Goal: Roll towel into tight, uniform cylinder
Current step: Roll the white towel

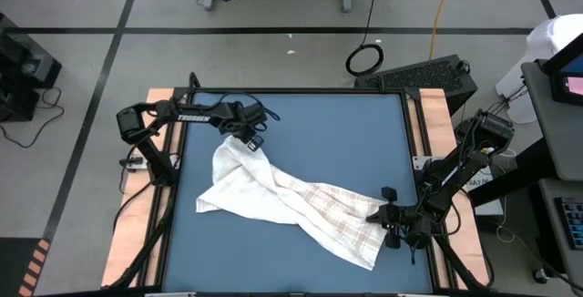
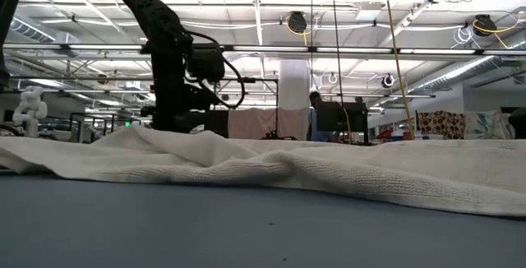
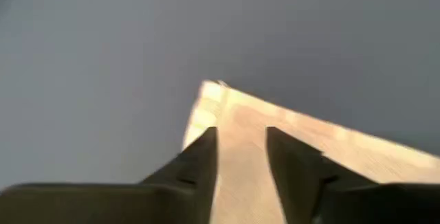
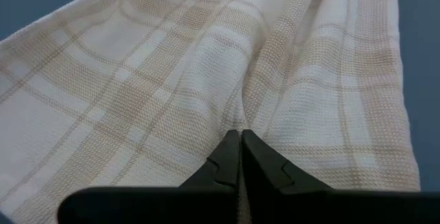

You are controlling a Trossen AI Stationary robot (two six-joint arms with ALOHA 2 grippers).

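The white towel (image 1: 291, 201) with faint checked lines lies crumpled in a slanting band on the blue mat (image 1: 346, 124), running from far left to near right. My left gripper (image 1: 250, 142) is open at the towel's far-left corner (image 3: 213, 97); its fingers stand apart over that corner. My right gripper (image 1: 384, 215) is shut on the towel's near-right end. In the low view the towel (image 2: 329, 169) lies as a low ridge across the mat. My right gripper pinches a raised fold of the towel (image 4: 242, 124) between its two fingertips, at the towel's near-right end. It comes in low from the table's right side. The cloth creases toward the fingers and lies on the mat beyond them. My left gripper stands over the corner; whether it touches the cloth I cannot tell.
Bare blue mat (image 1: 355, 142) lies far right and near left (image 1: 228, 251) of the towel. Wooden table strips (image 1: 435, 115) and black rails frame the mat. A black case (image 1: 424, 74) stands beyond the far right corner.
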